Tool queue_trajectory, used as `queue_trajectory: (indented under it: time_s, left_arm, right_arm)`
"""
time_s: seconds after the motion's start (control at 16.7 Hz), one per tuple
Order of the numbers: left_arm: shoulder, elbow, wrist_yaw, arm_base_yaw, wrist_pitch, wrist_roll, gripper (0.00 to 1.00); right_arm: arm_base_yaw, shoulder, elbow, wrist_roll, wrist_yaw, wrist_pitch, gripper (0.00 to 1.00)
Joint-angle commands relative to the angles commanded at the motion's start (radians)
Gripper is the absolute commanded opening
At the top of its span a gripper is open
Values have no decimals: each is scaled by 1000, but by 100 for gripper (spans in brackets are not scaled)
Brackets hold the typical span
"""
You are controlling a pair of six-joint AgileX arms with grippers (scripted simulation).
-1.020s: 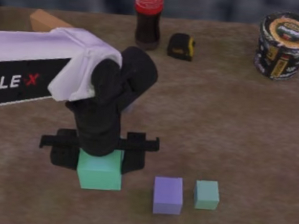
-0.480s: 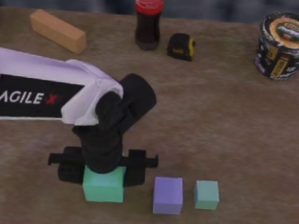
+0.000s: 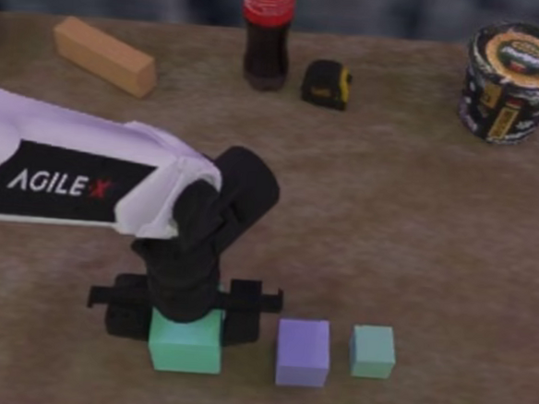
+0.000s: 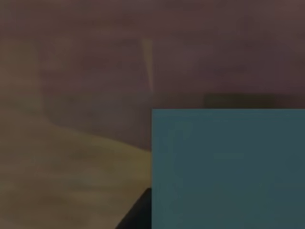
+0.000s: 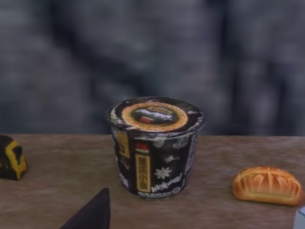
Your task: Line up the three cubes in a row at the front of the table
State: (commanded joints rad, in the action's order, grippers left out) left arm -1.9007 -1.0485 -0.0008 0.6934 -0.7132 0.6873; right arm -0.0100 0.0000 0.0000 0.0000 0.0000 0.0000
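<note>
The large teal cube (image 3: 185, 344) stands near the front edge of the brown table (image 3: 415, 231), left of the other two cubes. My left gripper (image 3: 185, 318) is shut on it, one black finger on each side. It fills much of the left wrist view as a teal face (image 4: 228, 167), with one finger (image 4: 138, 217) beside it. The lavender cube (image 3: 303, 350) and the small pale teal cube (image 3: 372, 350) sit to its right in a row. My right arm is out of the top view; only one dark finger (image 5: 93, 214) shows in its wrist view.
At the back stand a tan wooden block (image 3: 104, 55), a cola bottle (image 3: 266, 31), a black and yellow tape measure (image 3: 327, 83) and a noodle cup (image 3: 516, 81). A bread roll (image 5: 268, 185) lies beside the cup in the right wrist view.
My left gripper has carried the large teal cube toward the front and slightly right, bringing it close to level with the lavender cube. The other cubes stayed put.
</note>
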Motion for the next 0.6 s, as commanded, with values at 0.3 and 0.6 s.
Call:
queue_trajectory:
  time_s: [0.3, 0.6]
  left_arm:
    - [0, 0, 0, 0, 0, 0, 53]
    - [0, 0, 0, 0, 0, 0, 90]
  right_arm:
    - [0, 0, 0, 0, 0, 0, 100]
    - [0, 0, 0, 0, 0, 0, 100]
